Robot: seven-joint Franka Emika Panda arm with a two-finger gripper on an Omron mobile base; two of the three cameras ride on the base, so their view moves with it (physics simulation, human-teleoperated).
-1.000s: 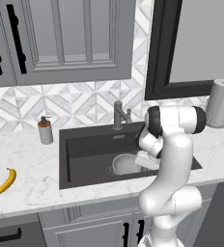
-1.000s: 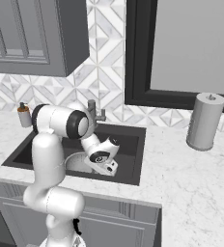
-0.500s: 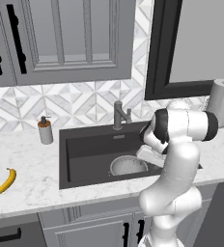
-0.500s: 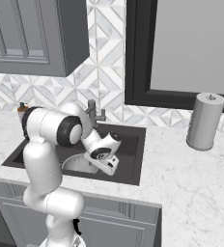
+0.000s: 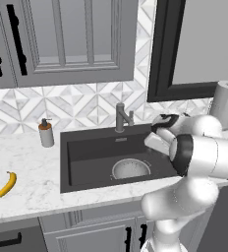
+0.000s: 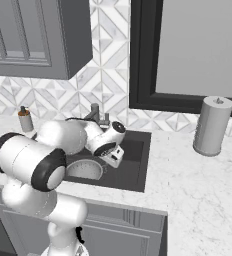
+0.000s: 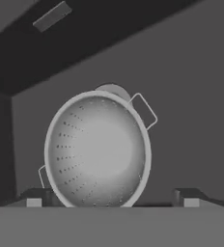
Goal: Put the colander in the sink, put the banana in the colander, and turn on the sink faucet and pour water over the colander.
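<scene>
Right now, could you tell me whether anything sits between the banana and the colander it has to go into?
Nothing visible does. The banana lies on the counter left of the sink, the colander sits open inside it, and the soap dispenser stands behind that path.

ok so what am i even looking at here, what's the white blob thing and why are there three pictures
The white blob is a robot arm in a rendered kitchen. Two pictures come from cameras on its base, behind it to the left and to the right; the third looks out from its hand.

On the white marble counter lie a small curved yellow banana and a grey soap bottle. A grey paper towel roll stands on the other side of the sink. The round silver-grey holed metal colander sits in the black rectangular sink, below the short grey faucet.

The hand is open above the colander, holding nothing.
</scene>
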